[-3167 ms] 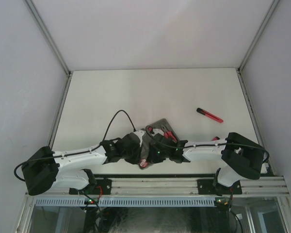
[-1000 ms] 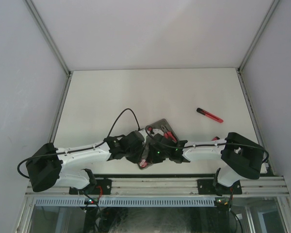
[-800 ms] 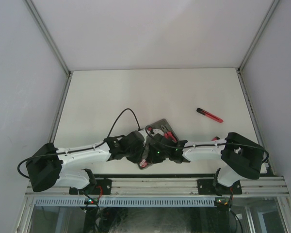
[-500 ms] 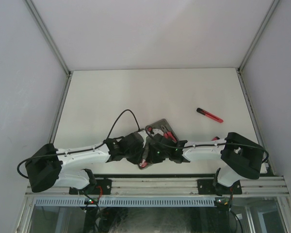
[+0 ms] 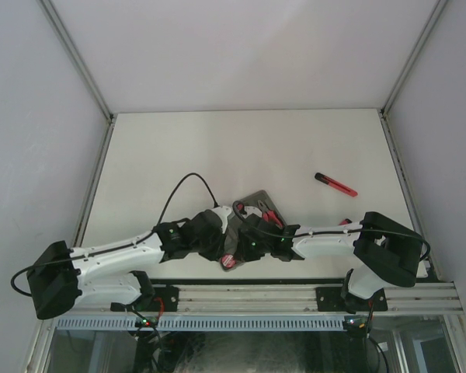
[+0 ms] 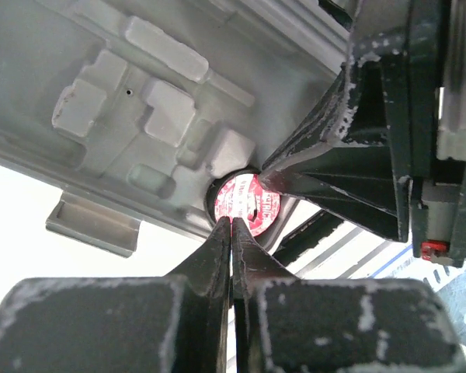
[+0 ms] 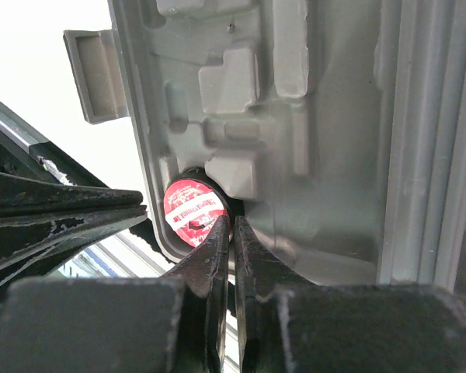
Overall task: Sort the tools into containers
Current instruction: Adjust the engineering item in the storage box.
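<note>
Though half-hidden: one case (image 6: 140,101), maybe one ring (image 6: 247,206).

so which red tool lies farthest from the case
The slim red-black stick tool, alone on the table right of the grey case; the pliers lie inside it.

The left arm (image 5: 116,252) and right arm (image 5: 326,239) stretch inward, left pincer (image 6: 231,225) and right pincer (image 7: 231,224) both closed.

I log a white matte tabletop (image 5: 241,148) framed by metal rails (image 5: 93,194). The grey rounded-corner plastic case (image 5: 258,197) lies open at centre, near the front edge, and is largely covered from above. Well apart, to the right and farther back, a slim red-and-black stick tool (image 5: 335,184) lies alone, set diagonally.
</note>
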Available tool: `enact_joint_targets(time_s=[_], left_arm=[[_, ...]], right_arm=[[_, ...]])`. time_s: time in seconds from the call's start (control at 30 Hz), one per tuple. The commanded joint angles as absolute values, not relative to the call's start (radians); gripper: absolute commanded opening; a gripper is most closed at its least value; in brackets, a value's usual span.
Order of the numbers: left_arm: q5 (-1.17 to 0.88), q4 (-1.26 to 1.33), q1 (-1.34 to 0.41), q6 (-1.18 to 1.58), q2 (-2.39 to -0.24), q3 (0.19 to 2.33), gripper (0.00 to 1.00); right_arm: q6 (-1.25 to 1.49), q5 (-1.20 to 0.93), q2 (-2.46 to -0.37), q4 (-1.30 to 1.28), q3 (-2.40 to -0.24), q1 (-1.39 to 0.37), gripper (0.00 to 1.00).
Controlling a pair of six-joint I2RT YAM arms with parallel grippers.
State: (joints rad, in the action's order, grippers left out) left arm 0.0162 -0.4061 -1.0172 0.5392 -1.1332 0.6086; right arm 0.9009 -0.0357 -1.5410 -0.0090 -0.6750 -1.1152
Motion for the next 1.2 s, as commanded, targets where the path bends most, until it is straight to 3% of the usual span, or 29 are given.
enact_joint_targets(time_s=[0.0, 1.17], left_arm=[[0.026, -0.397, -1.009, 0.552, -1.152, 0.593, 0.04], [-0.006, -0.392, -1.009, 0.547, -1.286, 0.565, 0.0]], right_arm=[[0.904, -0.024, -1.557, -0.02, -0.674, -1.123, 0.01], [0.903, -0.016, -1.556, -0.028, -0.674, -1.126, 0.01]])
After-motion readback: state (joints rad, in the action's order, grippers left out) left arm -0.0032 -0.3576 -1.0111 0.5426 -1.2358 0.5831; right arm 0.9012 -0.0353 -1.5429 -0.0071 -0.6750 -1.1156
